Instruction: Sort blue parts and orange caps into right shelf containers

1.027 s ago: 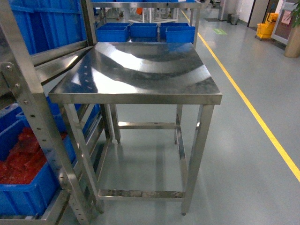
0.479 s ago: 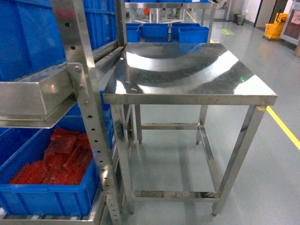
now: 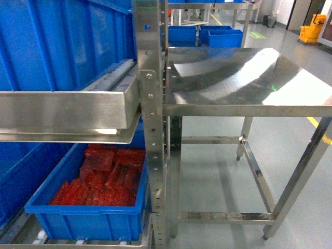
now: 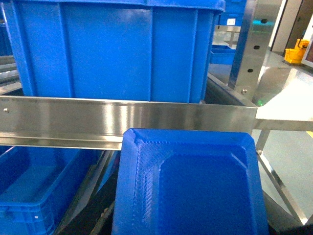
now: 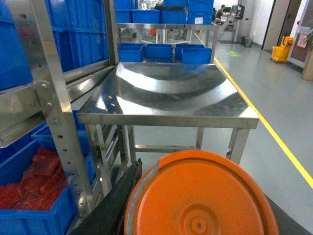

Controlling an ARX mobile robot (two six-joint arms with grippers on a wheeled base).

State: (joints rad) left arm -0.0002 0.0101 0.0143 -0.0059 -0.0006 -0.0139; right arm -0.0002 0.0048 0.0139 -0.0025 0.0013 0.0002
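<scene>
We are looking at a blue part that is filling the lower half of the left wrist view: a squared, tray-like plastic piece with a raised rim and a ribbed inner edge, held right before the camera in front of a steel shelf rail. The left gripper's dark fingers are showing on both sides, pinching the part. Behind the rail a big blue bin is standing on the upper shelf, and another blue bin is sitting lower down at the left.

In the right wrist view an orange cap is filling the bottom of the picture, round, with a rim and a small centre dimple. A dark finger is lying along its left edge, apparently touching it; the other side is hidden, so we cannot say for certain that the right gripper is clamping it.

From the head view we are facing a perforated steel shelf post. To its left a lower bin is holding red pieces. To its right a bare steel table is standing on the grey floor, with more blue bins beyond it and a yellow mop bucket far off.
</scene>
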